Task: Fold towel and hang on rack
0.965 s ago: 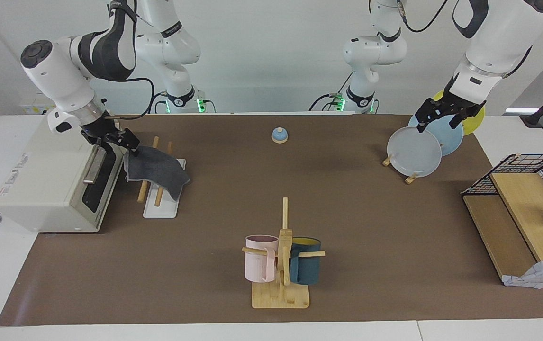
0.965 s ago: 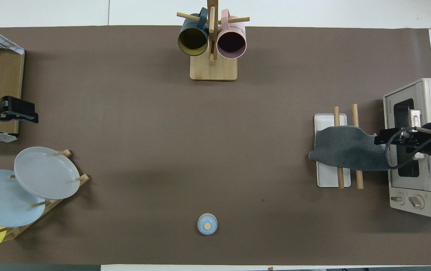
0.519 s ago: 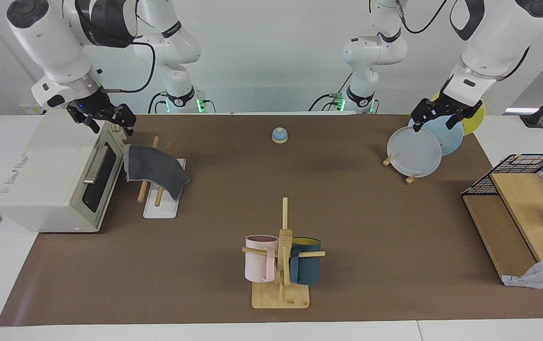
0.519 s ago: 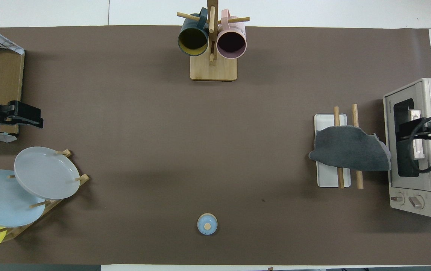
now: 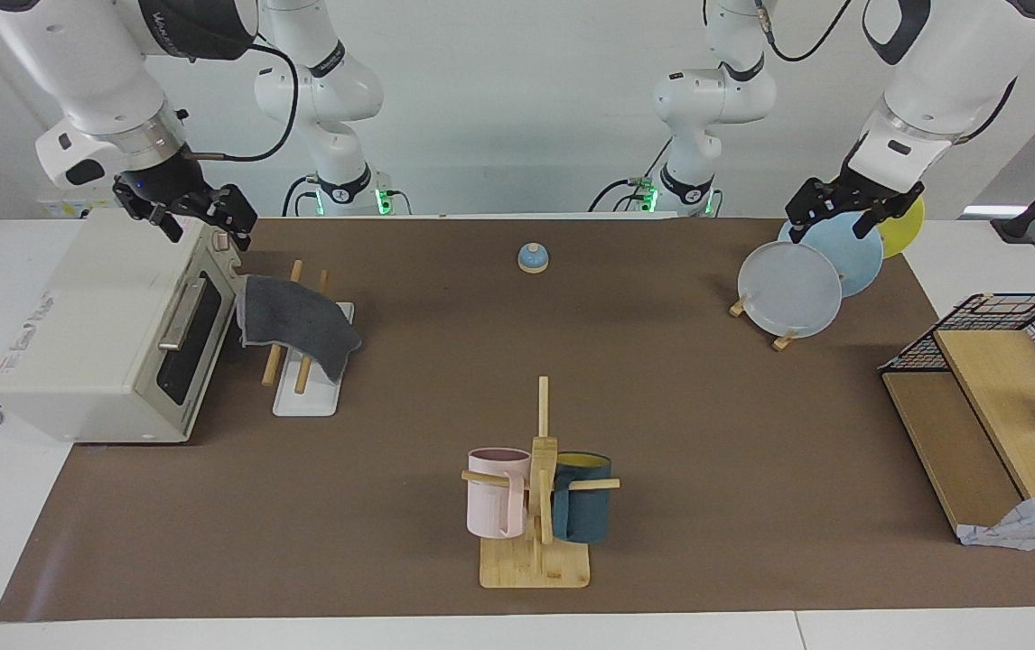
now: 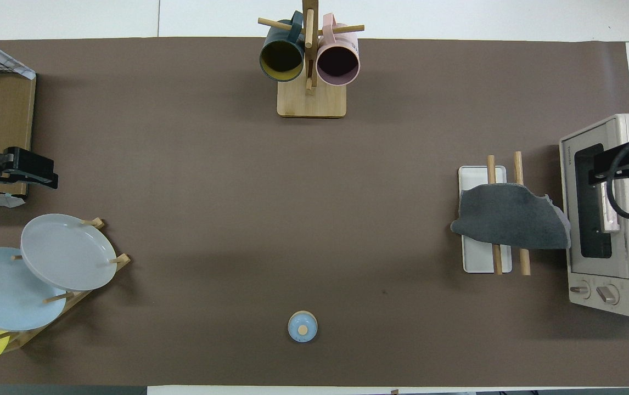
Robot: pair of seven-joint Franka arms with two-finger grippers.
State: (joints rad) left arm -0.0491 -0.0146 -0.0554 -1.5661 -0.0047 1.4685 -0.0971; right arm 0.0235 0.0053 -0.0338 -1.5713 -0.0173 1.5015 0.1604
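1. Because the towel (image 5: pixel 296 320) already lies draped grey face up across both rods of the rack (image 5: pixel 308 384), the facing view reads as a hang that is done: one end droops toward the bench (image 5: pixel 662 406) on the side away from the toaster oven (image 5: pixel 102 334), the other hangs just beside the oven's door. The right claw (image 5: pixel 201 217) is up over the oven's top corner, fingers spread and gripping nothing, apart from the cloth. The left claw (image 5: pixel 843 209) waits beside the plate stand (image 5: pixel 802 280), also spread and empty.

2. Seen from overhead, the towel (image 6: pixel 509 222) covers the middle of the rods, whose ends stick out on both sides, and the rack's white base (image 6: pixel 476 260) shows under it. It looks like a single folded layer, though I cannot be sure of the fold. The right claw (image 6: pixel 622 162) sits over the oven, the left claw (image 6: pixel 23 167) over the bench edge by the wooden shelf (image 6: pixel 1 109).
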